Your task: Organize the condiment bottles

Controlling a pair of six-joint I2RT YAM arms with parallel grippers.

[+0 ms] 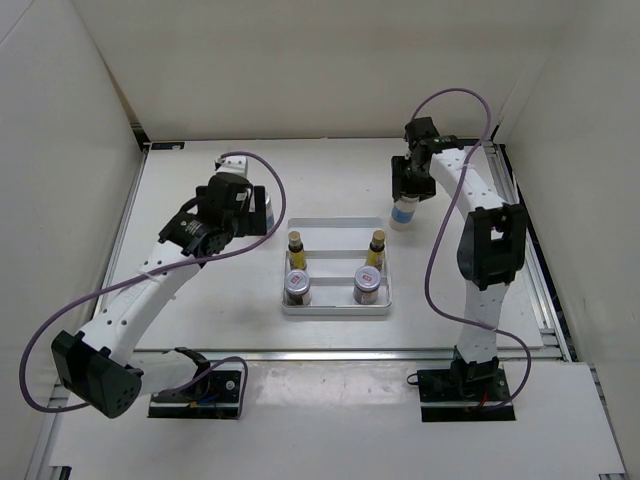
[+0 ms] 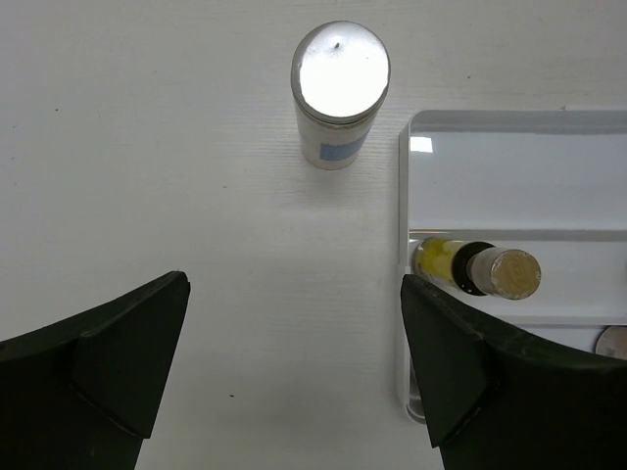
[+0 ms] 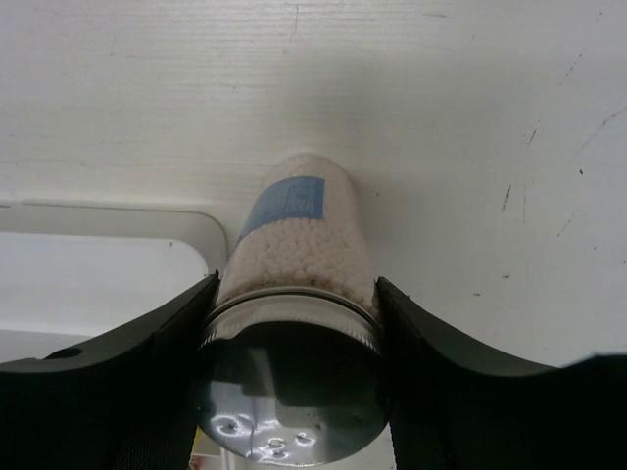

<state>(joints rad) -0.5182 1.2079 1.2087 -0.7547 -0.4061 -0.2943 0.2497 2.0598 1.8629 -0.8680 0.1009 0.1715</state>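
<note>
White surface (image 1: 200, 310) carries a white ridged rectangular tray (image 1: 335, 312). Left tool (image 2: 294, 294) wide open, empty, facing one tall white blue-banded bottle (image 2: 338, 93) beside the tray. Right tool (image 3: 294, 294) grips the second tall white bottle (image 3: 294, 235) past the tray's far corner; lift straight, clear the rim, lower upright

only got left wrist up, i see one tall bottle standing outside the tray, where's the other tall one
Observer: The right gripper is shut on the second tall bottle, beside the far right corner of the tray.
Operator: ok whats in the tray in total
Observer: Four: two yellow bottles in the middle row, two silver-lidded jars in the near row.
Operator: far row free on the right side too
Observer: Yes, the far row is bare all across.
</note>
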